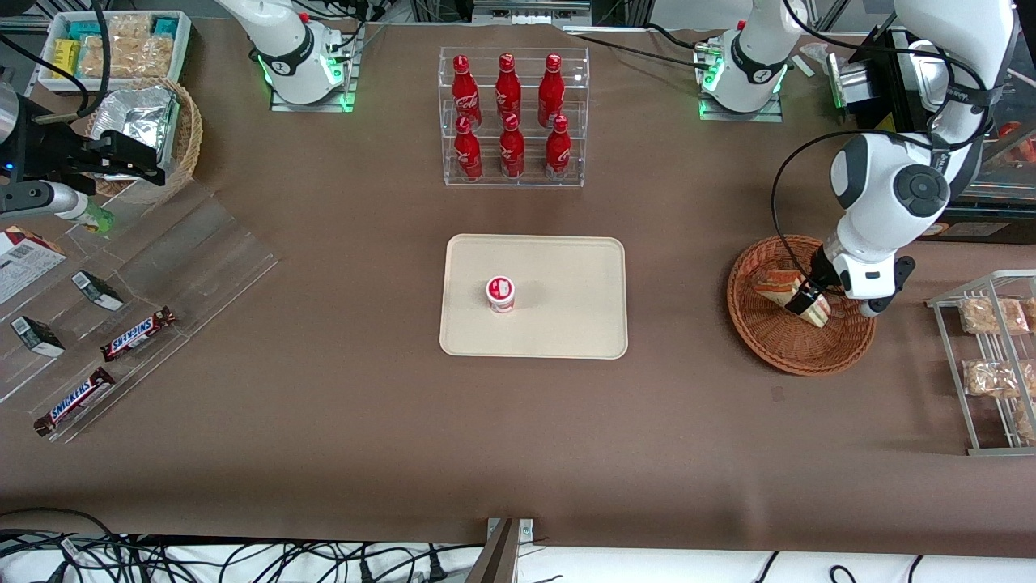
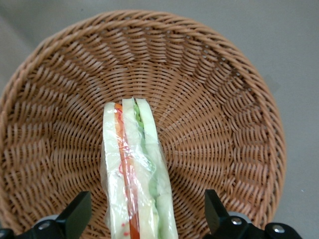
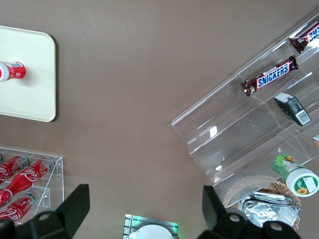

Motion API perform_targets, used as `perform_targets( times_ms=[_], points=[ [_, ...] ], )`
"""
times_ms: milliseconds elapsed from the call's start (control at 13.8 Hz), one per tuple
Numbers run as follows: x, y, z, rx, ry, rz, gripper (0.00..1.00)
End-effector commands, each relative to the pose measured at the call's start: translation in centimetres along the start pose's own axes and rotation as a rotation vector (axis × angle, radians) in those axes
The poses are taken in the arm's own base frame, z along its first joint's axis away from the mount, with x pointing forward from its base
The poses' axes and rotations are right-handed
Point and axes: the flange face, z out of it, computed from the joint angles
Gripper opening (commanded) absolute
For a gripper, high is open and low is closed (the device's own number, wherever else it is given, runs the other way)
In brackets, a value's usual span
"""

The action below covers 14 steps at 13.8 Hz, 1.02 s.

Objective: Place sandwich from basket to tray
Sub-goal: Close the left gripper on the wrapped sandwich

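The gripper (image 2: 144, 216) is held spread wide above the basket (image 2: 224, 99), the fingers still over the sandwich (image 2: 137, 174) and clear of the wrap on both sides; nothing is grasped. This gap is shown only by the left wrist view, where the wedge is seen edge-on, its white bread, red and green layers running up toward the basket's middle. In the front view the gripper (image 1: 809, 301) is seen low over the sandwich (image 1: 781, 287), and the fingers' spacing is hidden by the hand itself; the wedge lies near the middle of the basket (image 1: 777, 340).

The basket rests on a brown cloth-covered table (image 1: 324, 421), toward the working arm's end. The tray (image 1: 566, 324) lies at mid-table, well apart from the basket, with a small red-and-white cup (image 1: 500, 293) standing on it. A clear rack of red bottles (image 1: 512, 117) stands farther from the front camera than the tray. A wire rack of bagged snacks (image 1: 991, 360) sits just beside the basket, at the table's edge.

The left arm is folded downward, its white wrist bent steeply over the basket rim.
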Motion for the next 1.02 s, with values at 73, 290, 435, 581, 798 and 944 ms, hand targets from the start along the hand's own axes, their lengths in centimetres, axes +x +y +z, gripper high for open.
perform_targets(
  times_ms=[73, 290, 435, 581, 798, 944],
  points=[
    [0.1, -0.5, 1.1, 0.004, 0.008, -0.016, 0.98],
    [0.1, -0.5, 1.3, 0.007, 0.005, -0.019, 0.03],
    [0.1, -0.5, 1.4, 0.007, 0.005, -0.018, 0.00],
    [0.0, -0.4, 1.2, 0.022, 0.029, 0.032, 0.00],
    [0.3, -0.1, 0.3, 0.019, 0.037, 0.028, 0.00],
    [1.5, 0.8, -2.4, 0.062, 0.021, 0.034, 0.00]
  ],
)
